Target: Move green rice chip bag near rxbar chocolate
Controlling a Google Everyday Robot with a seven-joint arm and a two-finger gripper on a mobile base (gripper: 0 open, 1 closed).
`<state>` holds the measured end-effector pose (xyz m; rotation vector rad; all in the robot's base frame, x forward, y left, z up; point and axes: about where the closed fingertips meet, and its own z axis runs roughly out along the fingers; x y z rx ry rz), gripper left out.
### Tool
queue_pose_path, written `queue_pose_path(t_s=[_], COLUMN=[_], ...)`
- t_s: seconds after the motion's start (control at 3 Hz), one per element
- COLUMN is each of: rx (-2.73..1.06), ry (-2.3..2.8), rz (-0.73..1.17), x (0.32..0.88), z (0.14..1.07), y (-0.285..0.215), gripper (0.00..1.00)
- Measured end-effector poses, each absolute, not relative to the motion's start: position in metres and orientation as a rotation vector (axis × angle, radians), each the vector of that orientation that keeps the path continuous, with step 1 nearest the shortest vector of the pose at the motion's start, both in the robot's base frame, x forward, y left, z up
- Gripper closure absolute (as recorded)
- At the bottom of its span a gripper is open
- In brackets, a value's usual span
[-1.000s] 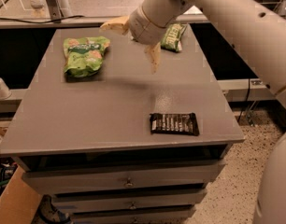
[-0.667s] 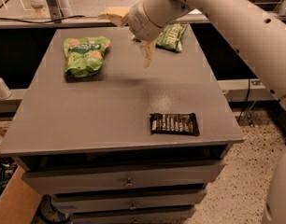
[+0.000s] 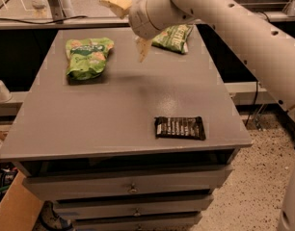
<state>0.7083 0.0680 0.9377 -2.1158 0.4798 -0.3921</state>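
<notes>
The gripper (image 3: 122,29) hangs over the far middle of the grey cabinet top (image 3: 113,109), its two pale fingers (image 3: 142,49) spread wide apart and holding nothing. One finger points down toward the surface and the other sticks out to the left. Over the last second it has slid leftward, away from the olive-green bag (image 3: 174,36) at the far right and toward the green rice chip bag (image 3: 87,57). Nothing on the top has shifted in that time.

The green rice chip bag lies flat near the far left corner, clear of the gripper and not touched by it. The rxbar chocolate (image 3: 180,127) lies near the front right edge, well apart from the bag. Most of the bare cabinet top stretches between them.

The drift reads as the approach to the pick — the arm seems to be lining up on the right bag and not the duller one behind it. The gripper is beside the bag and not yet over it, so it probably has to travel further left and come down before the fingers can close. The glossy, crumpled wrapper may slip or fold in a shallow pinch, so a grasp across the puffed middle looks safer than one at an edge. The carry to the bar has not begun.
</notes>
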Motion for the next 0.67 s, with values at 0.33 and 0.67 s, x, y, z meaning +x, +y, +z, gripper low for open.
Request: queue_pose_path(t_s=[0.33, 0.67], rx=[-2.116, -2.091], ry=[0.480, 0.458], rz=[-0.392, -0.389], x=[0.7083, 0.7105], z=[0.9377, 0.9449], y=[0.0680, 0.0706], gripper=[0.00, 0.00])
